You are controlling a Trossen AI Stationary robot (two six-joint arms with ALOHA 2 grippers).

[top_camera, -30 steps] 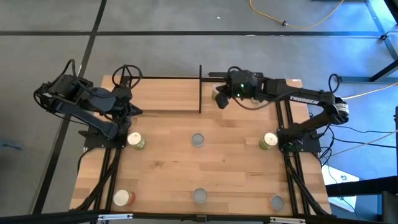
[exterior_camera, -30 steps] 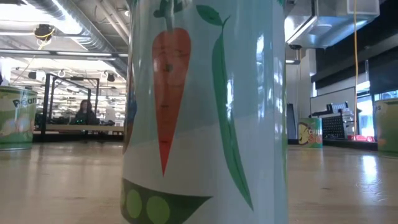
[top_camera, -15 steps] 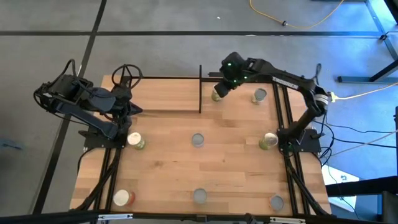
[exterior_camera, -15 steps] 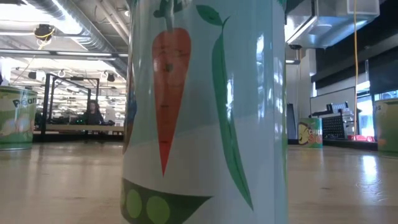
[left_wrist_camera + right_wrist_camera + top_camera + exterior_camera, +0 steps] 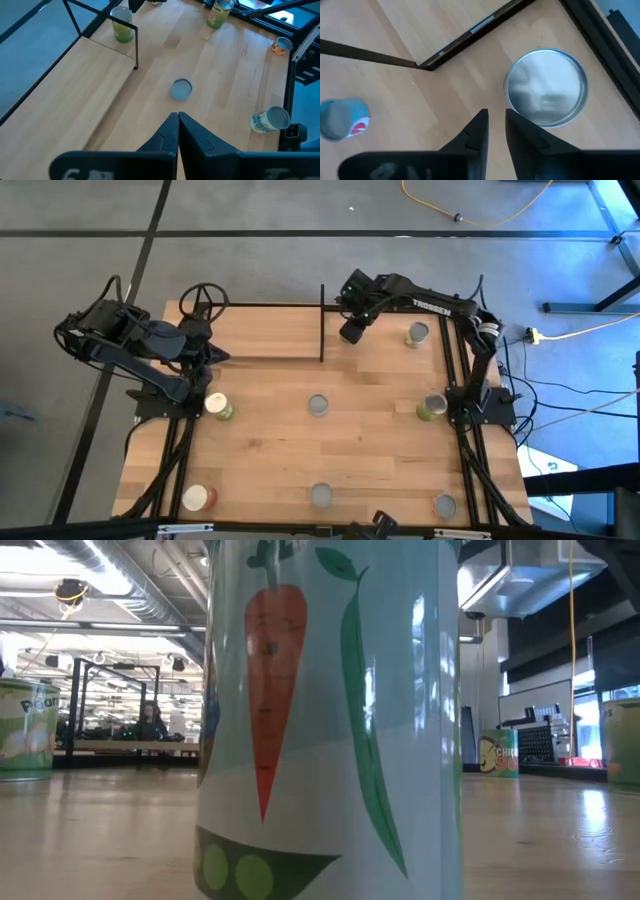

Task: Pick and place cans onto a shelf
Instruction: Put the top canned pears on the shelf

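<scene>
My right gripper [image 5: 350, 332] hovers above a green-labelled can with a silvery top [image 5: 547, 95]. The can stands upright on the tabletop beside the shelf's right end post [image 5: 322, 320]. In the high view the gripper hides it, but it shows in the left wrist view [image 5: 122, 25]. The right fingers [image 5: 496, 117] stand a narrow gap apart with nothing between them, beside the can's top. My left gripper [image 5: 212, 356] waits shut and empty at the table's left side, at the shelf's [image 5: 265, 332] left end. Several more cans stand on the table.
Other cans: one at far right [image 5: 417, 333], green ones at left [image 5: 217, 407] and right [image 5: 432, 407], a grey one mid-table [image 5: 318, 405], and three along the near edge [image 5: 321, 496]. A carrot-and-pea can [image 5: 330, 720] fills the low view. A person [image 5: 150, 720] sits far behind.
My right arm has moved down toward the green can, its forearm swinging toward the far edge and uncovering the far-right can. The gripper now hangs over the green can, which stays upright by the shelf post.
</scene>
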